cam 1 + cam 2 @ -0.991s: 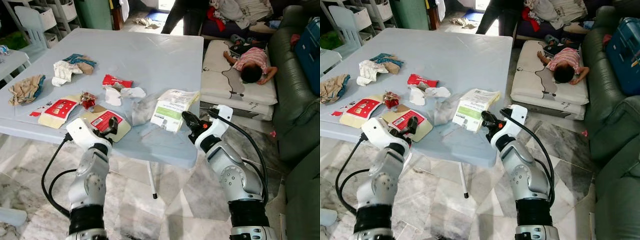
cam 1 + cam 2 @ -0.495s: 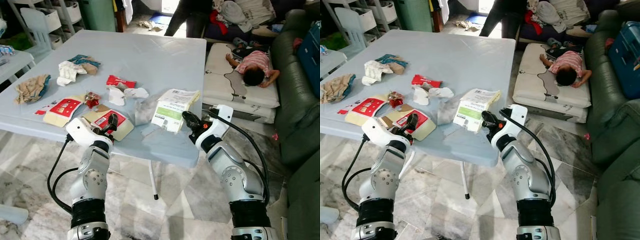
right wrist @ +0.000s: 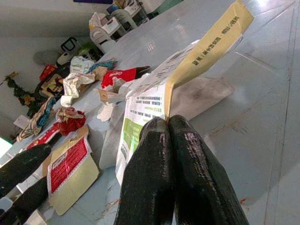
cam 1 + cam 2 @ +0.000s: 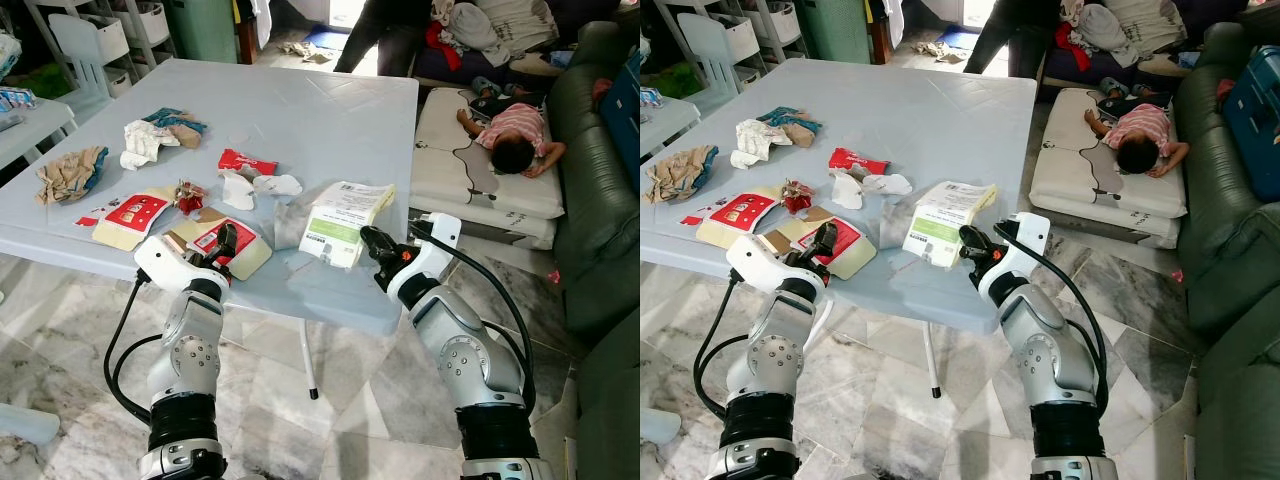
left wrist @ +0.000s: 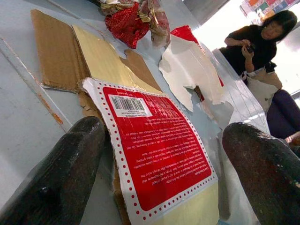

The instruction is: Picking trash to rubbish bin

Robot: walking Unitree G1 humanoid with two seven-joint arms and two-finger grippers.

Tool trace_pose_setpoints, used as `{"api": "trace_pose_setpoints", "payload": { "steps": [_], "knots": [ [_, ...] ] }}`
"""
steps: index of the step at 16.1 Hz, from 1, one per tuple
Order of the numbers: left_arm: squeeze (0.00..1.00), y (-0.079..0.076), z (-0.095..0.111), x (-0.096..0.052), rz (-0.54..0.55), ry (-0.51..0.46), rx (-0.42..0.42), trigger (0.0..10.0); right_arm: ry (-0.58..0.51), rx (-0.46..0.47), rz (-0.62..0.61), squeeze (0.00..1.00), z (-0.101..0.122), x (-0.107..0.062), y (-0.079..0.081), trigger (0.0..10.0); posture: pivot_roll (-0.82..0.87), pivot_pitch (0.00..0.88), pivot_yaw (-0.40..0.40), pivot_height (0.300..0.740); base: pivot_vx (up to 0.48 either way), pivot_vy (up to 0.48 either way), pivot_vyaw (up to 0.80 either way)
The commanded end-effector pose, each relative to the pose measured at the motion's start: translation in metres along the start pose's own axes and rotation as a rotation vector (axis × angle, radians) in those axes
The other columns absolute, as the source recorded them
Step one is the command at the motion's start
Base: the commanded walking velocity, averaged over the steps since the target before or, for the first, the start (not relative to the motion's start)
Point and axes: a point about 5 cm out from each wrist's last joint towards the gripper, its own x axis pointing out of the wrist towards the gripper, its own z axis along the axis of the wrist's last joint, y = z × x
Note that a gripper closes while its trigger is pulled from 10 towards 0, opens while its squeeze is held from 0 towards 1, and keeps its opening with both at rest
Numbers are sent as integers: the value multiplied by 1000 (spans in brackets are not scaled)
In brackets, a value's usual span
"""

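Observation:
Trash lies across the pale blue table. My left gripper is open low over a flattened carton with a red label near the front edge, and the label lies between its fingers. The right gripper is shut, with its tips against the near edge of a white and green carton. Further back lie a red wrapper, torn white paper, crumpled red foil, a second red-labelled card, crumpled brown paper and a tissue wad.
A person lies on a mattress on the floor to the right, beside a dark green sofa. Another person stands beyond the table. White shelves and a green container stand at the back left. A table leg stands between my arms.
The whole view has shifted a little, so the camera moved. Both grippers stay at the same cartons. The right gripper's tips have moved slightly together with the white and green carton.

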Motion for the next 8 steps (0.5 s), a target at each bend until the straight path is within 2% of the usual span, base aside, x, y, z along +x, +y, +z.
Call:
{"api": "trace_pose_setpoints", "payload": {
  "steps": [1,8],
  "knots": [
    [0,-3,-6,1,-9,32,11,10000,-19,-13,3,0,3,0,4,0,-24,54,-36,740,0,0,0],
    [0,-8,-4,5,-25,24,6,10000,-19,-12,1,0,2,0,4,0,-28,58,-35,740,0,0,0]
  ]
}}
